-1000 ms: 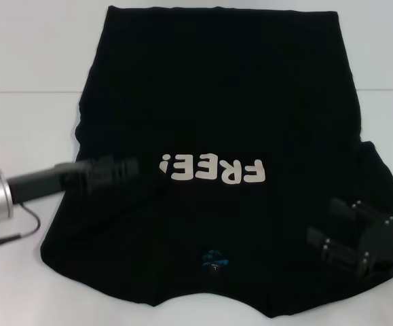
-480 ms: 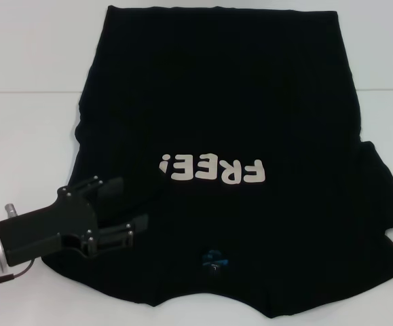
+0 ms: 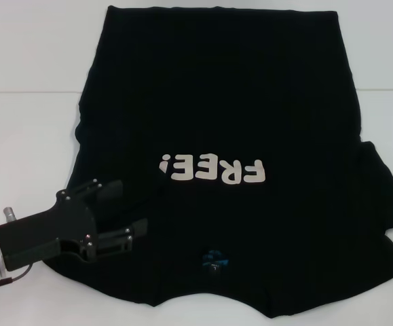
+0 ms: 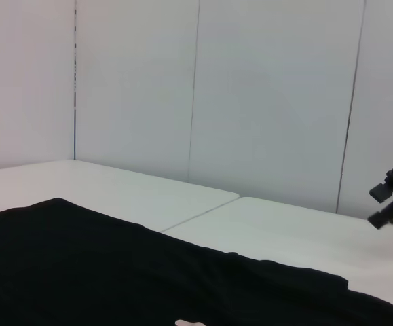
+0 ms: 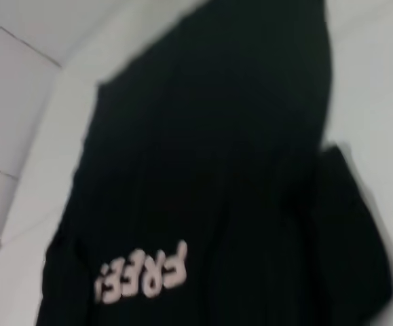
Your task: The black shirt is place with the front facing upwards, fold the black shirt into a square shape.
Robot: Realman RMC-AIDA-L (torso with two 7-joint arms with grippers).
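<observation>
The black shirt (image 3: 216, 102) lies flat on the white table, front up. Its white "FREE!" letters (image 3: 213, 170) read upside down in the head view, and a small blue mark (image 3: 214, 258) sits near the collar at the near edge. The shirt also shows in the right wrist view (image 5: 203, 176) and the left wrist view (image 4: 81, 272). My left gripper (image 3: 120, 212) is open and empty, low over the shirt's near-left part. My right gripper is outside the head view. It shows far off in the left wrist view (image 4: 388, 202), raised above the table, its two tips apart.
The white table (image 3: 26, 136) has bare surface to the left and right of the shirt, with a seam line across it. White wall panels (image 4: 271, 102) stand behind the table. A fold of shirt fabric (image 3: 383, 190) bulges at the shirt's right edge.
My left gripper pulled back from beside the letters toward the near-left and turned, fingers spread. My right gripper left the shirt's near-right corner and went out of the head view.
</observation>
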